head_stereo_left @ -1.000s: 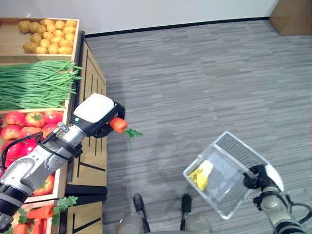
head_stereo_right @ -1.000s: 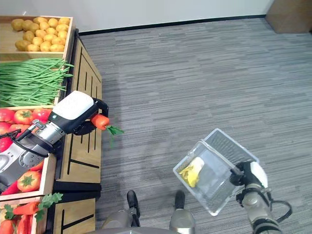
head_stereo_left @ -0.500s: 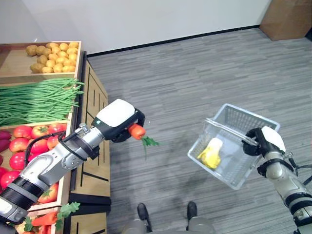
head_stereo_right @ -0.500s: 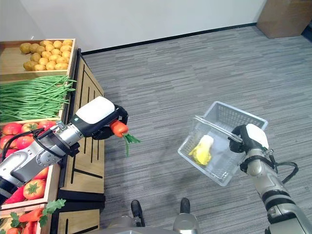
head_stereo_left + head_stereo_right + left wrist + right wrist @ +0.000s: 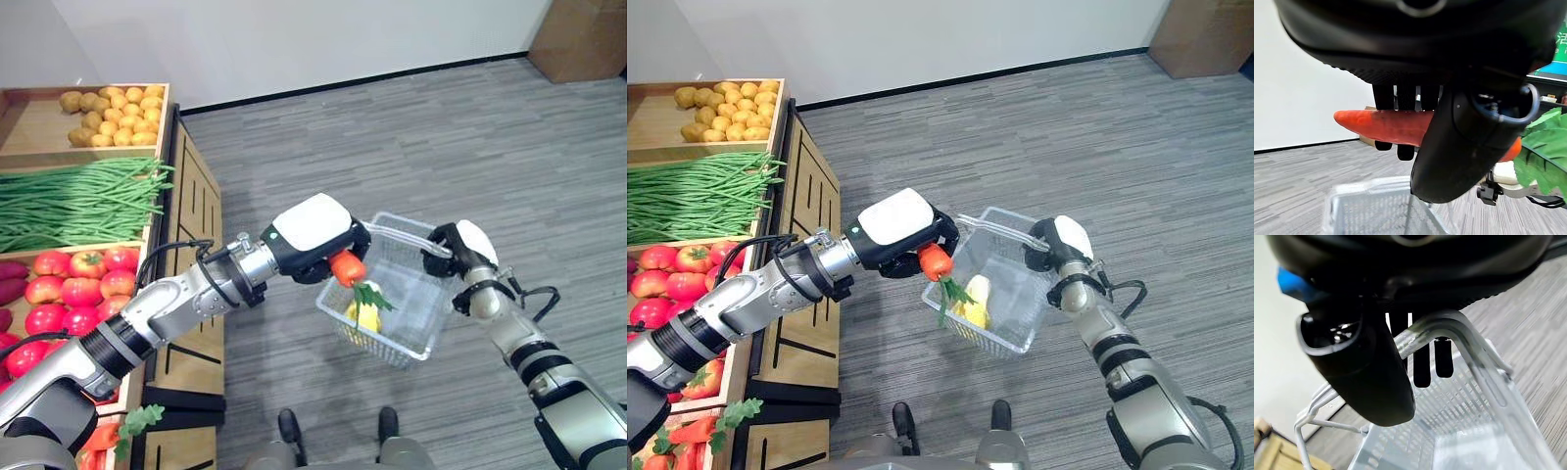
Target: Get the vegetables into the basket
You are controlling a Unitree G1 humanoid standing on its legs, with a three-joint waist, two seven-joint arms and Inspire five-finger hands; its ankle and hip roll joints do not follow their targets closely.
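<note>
My left hand (image 5: 315,235) pinches a carrot (image 5: 345,266) just over the near rim of the basket (image 5: 397,333), which my right hand (image 5: 460,247) grips by its handle (image 5: 404,235), a yellow vegetable (image 5: 976,302) lying inside.

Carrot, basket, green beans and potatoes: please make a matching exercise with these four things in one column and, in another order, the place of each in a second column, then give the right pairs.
Things:
1. carrot
2. basket
3. green beans
4. potatoes

Places:
A. hanging by its handle from the right hand
B. in the farthest crate of the wooden stand
C. pinched in the left hand, above the basket
D. in the crate between the potatoes and the tomatoes

Pairs: 1-C, 2-A, 3-D, 4-B
</note>
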